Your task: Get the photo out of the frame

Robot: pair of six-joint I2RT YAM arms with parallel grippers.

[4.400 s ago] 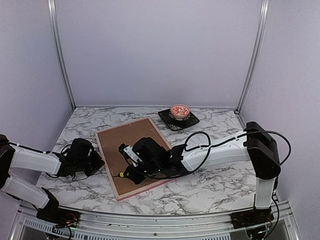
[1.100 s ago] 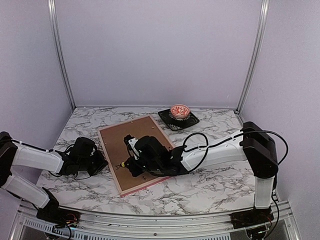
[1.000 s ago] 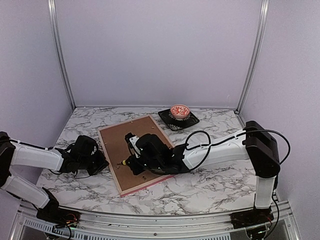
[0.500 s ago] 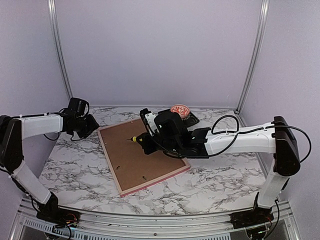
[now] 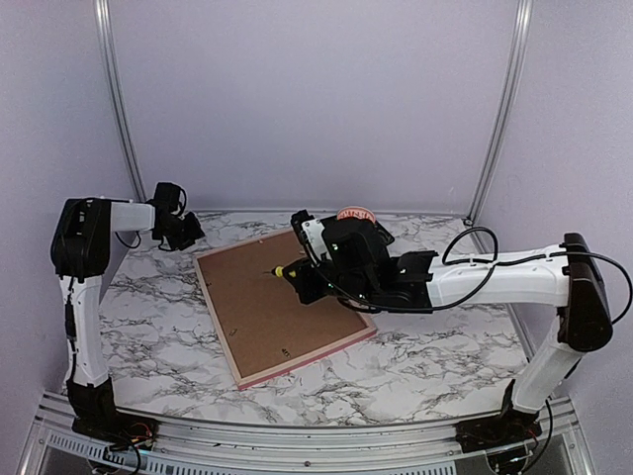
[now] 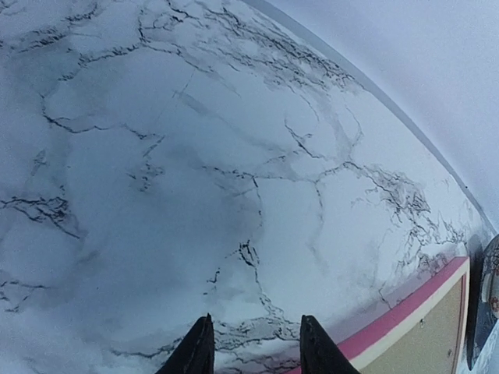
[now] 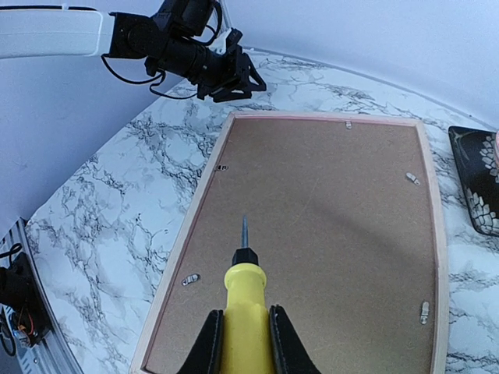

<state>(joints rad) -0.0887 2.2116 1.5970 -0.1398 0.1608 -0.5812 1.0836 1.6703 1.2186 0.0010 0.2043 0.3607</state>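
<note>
The frame (image 5: pixel 302 359) lies face down on the marble table, its pink border around a brown backing board (image 5: pixel 272 307). The photo is hidden beneath that board. My right gripper (image 5: pixel 302 279) hovers over the board's far half, shut on a yellow-handled screwdriver (image 7: pixel 245 300) whose tip points at the board (image 7: pixel 335 234) without touching it. Small metal clips (image 7: pixel 190 279) sit along the frame's inner edge. My left gripper (image 5: pixel 191 231) is off the frame's far left corner, near the back wall. In its wrist view the left gripper (image 6: pixel 256 319) stands open over bare marble beside the pink frame edge (image 6: pixel 413 312).
A red-patterned bowl (image 5: pixel 353 219) rests on a dark mat (image 5: pixel 374 241) behind the frame's far right corner. The mat (image 7: pixel 479 179) also shows at the right wrist view's edge. Walls and metal posts enclose the table on three sides.
My left arm swung from beside the frame's left edge to the back left corner and its jaws opened. My right gripper rose and moved toward the back with the screwdriver.
</note>
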